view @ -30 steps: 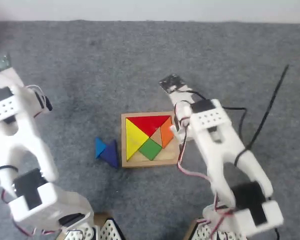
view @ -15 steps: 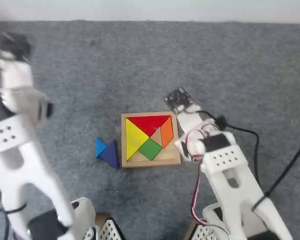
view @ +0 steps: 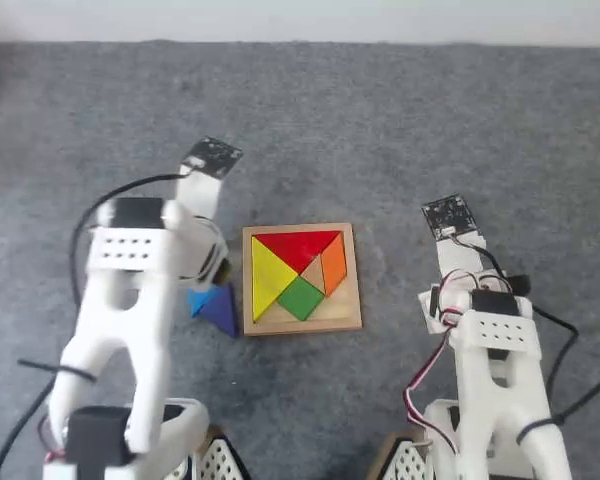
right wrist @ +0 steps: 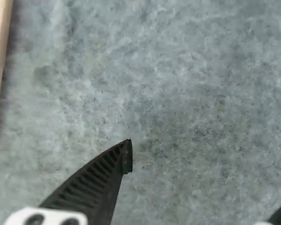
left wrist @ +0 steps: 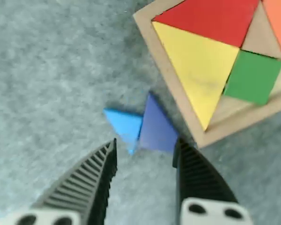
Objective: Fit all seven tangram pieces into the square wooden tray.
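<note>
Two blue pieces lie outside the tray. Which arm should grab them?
Left: the left end effector hangs open over the blue pieces; the right end effector is over carpet beyond the tray.

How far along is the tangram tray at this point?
Red, yellow, green and orange pieces sit in the tray. The open left gripper hovers over the light blue triangle and dark blue piece on the carpet, gripping neither. Those two are left to place.

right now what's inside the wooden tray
Inside the wooden tray lie a red triangle, a yellow triangle, a green square and an orange piece. Bare wood shows along its near side. Nothing covers it; its floor under the pieces is hidden.
</note>
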